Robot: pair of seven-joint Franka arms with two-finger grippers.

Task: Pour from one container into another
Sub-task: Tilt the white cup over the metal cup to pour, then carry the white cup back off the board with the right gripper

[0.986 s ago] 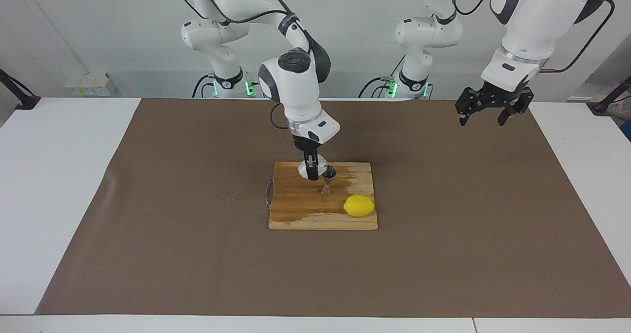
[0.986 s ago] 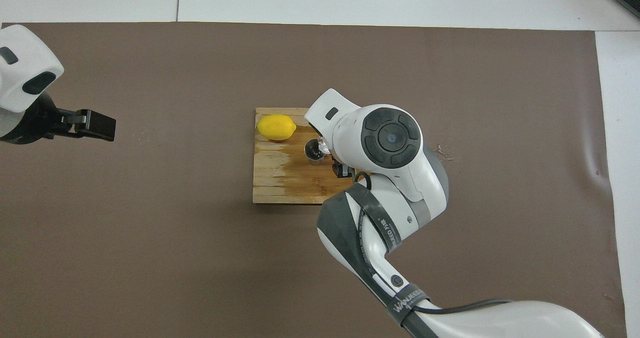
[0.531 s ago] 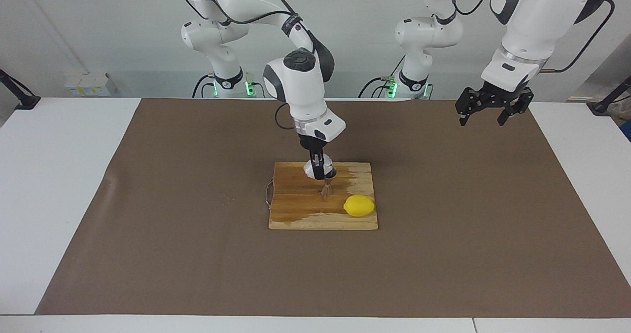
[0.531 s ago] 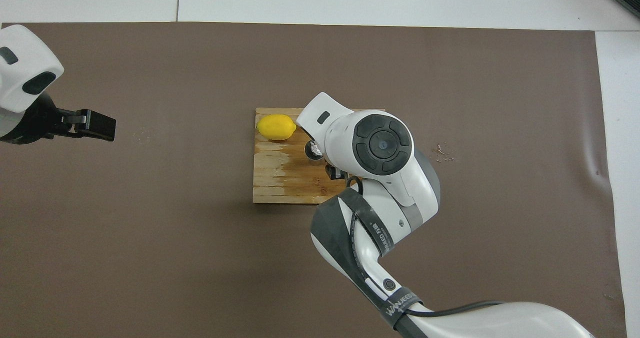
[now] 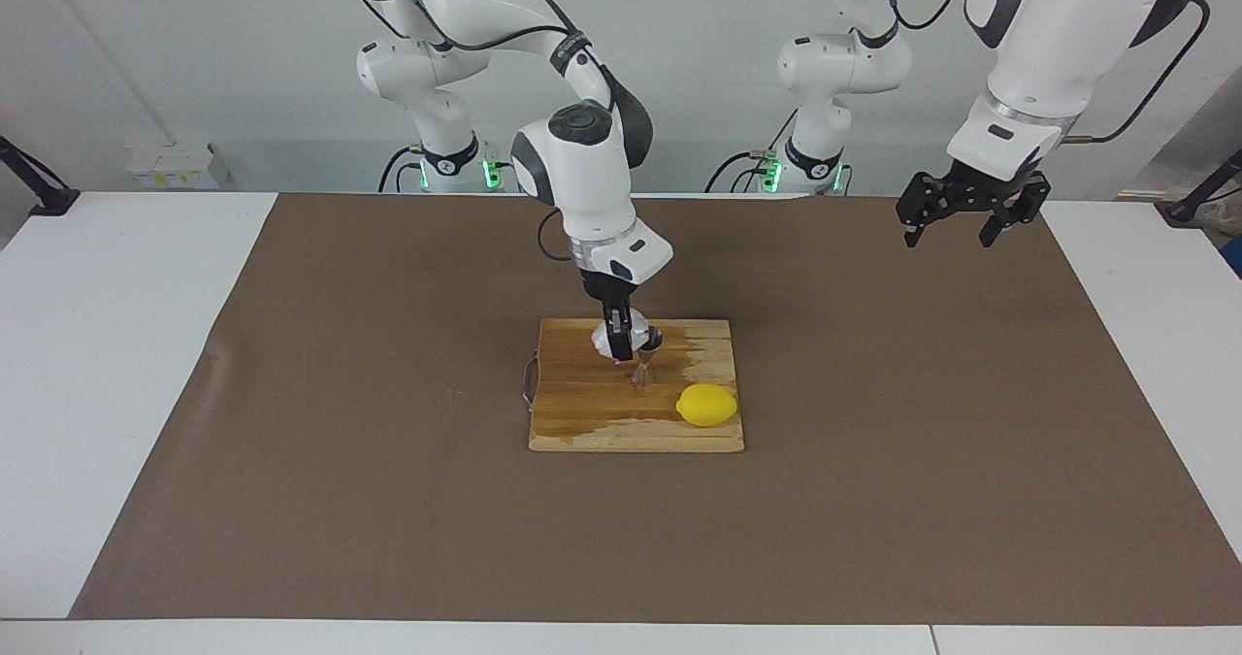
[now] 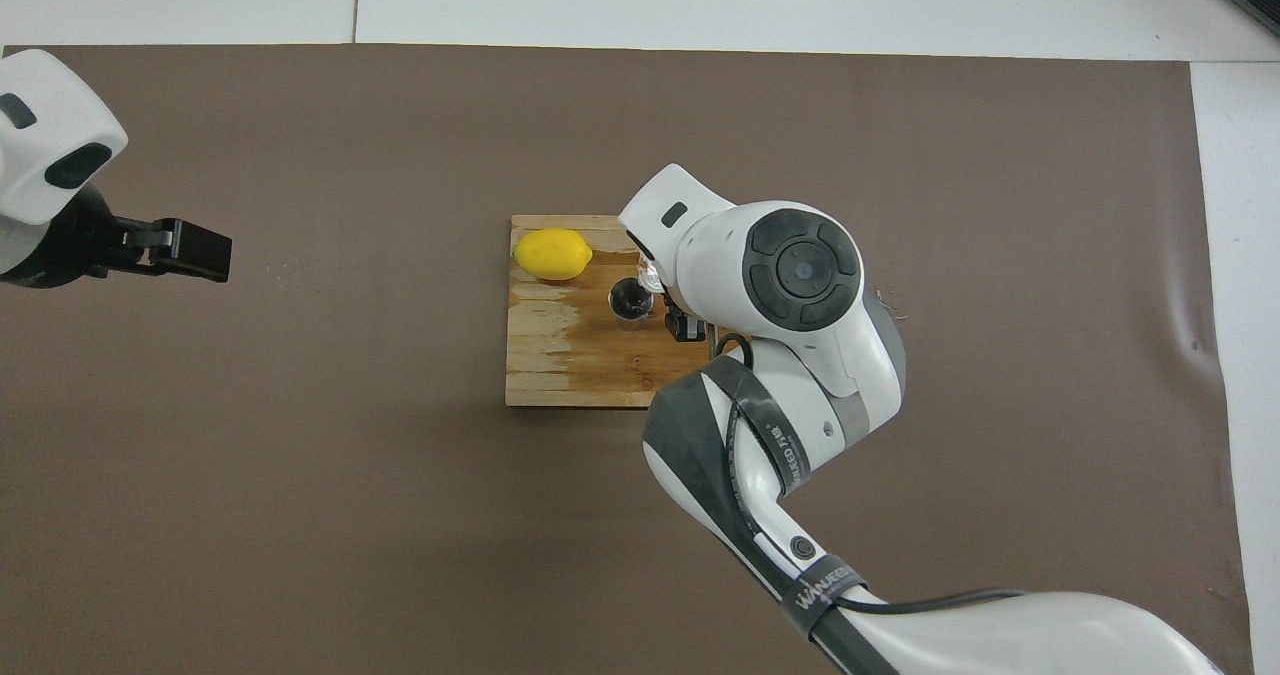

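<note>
A small steel jigger [image 5: 644, 358] [image 6: 631, 302] stands upright near the middle of the wooden cutting board [image 5: 592, 422] [image 6: 560, 375]. My right gripper [image 5: 619, 346] is shut on the squat translucent cup [image 5: 602, 341], holding it well above the board, right beside the jigger's rim on the side toward the right arm's end. In the overhead view the right wrist covers most of the cup [image 6: 651, 277]. I cannot tell how far the cup is tilted. My left gripper [image 5: 956, 226] [image 6: 200, 251] waits open, raised over the mat at the left arm's end.
A yellow lemon [image 5: 706, 405] [image 6: 552, 254] lies on the board's corner, farther from the robots than the jigger. A wet patch darkens part of the board. The brown mat [image 5: 388, 500] covers the table. Small crumbs [image 6: 885, 303] lie on it.
The right gripper swung the cup over the jigger's mouth half a second ago, then drew it back slightly toward the right arm's end. The left arm has not moved.
</note>
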